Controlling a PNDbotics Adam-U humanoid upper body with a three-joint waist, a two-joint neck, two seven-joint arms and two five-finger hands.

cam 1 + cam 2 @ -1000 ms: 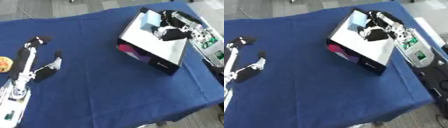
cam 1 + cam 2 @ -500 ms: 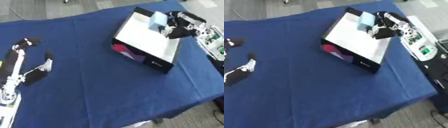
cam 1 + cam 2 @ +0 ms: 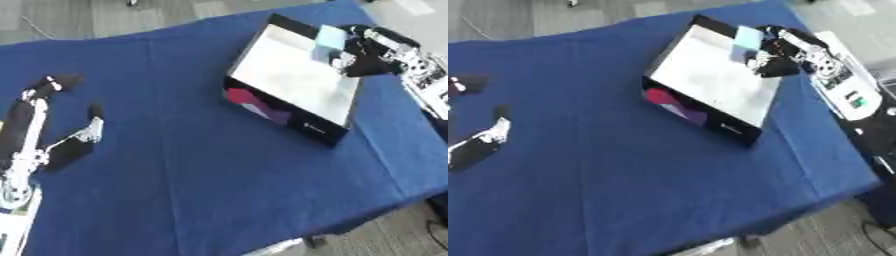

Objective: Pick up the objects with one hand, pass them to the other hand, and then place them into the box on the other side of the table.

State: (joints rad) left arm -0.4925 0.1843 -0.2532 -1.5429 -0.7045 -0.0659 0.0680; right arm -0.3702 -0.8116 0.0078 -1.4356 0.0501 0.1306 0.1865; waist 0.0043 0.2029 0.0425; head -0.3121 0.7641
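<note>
1. The left hand [image 3: 52, 130] hovers at nine o'clock over the blue cloth of the bench [image 3: 192, 165], fingers straight and relaxed, holding nothing.
2. The shallow rectangular box [image 3: 293, 82], black-walled with a pale floor, sits at one o'clock.
3. At the box's far corner, the right hand [image 3: 367, 55] has a light-blue block [image 3: 330, 37] at its fingers; whether it is gripping the block cannot be told.

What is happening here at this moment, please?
The robot's right hand is over the far corner of the box on the blue-covered table, with a light blue object at its fingers. Whether the hand is gripping the object cannot be told. The left hand hovers open over the table at the left side, holding nothing.
</note>
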